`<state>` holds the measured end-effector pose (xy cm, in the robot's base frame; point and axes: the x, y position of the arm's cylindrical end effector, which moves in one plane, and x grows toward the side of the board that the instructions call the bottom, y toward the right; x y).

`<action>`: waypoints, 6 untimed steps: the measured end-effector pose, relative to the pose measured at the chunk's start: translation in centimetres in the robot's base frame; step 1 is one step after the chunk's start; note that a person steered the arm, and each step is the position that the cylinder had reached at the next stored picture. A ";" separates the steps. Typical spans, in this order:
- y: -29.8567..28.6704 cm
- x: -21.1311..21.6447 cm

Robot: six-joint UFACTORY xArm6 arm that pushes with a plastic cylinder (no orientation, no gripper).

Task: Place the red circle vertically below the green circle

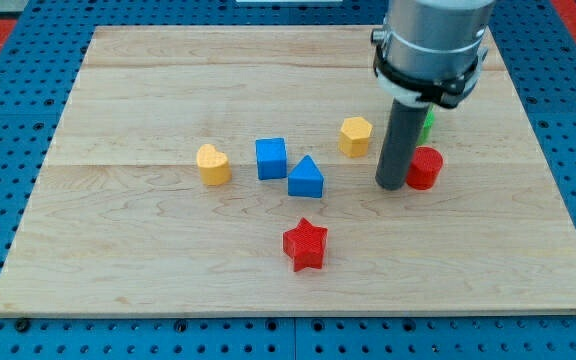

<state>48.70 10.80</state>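
1. My tip (391,186) is down on the desk (148,270), right against the left side of the red circle (426,167). It's just a plain rod for an end effector, so nothing opens or closes and it's not holding anything.
2. The green circle (428,122) is mostly hidden behind the rod; only a sliver pokes out just above the red circle, toward the view's top.
3. The yellow hexagon (356,135) sits near the rod on the view's left.
4. Further left, the blue triangle (306,177) and blue cube (271,158) are close together; can't tell if they touch.
5. The yellow heart (212,165) is left of the cube.
6. The red star (305,244) sits alone, below the triangle toward the view's bottom.
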 end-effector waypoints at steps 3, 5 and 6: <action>5.4 0.0; 4.4 -1.2; 4.3 6.3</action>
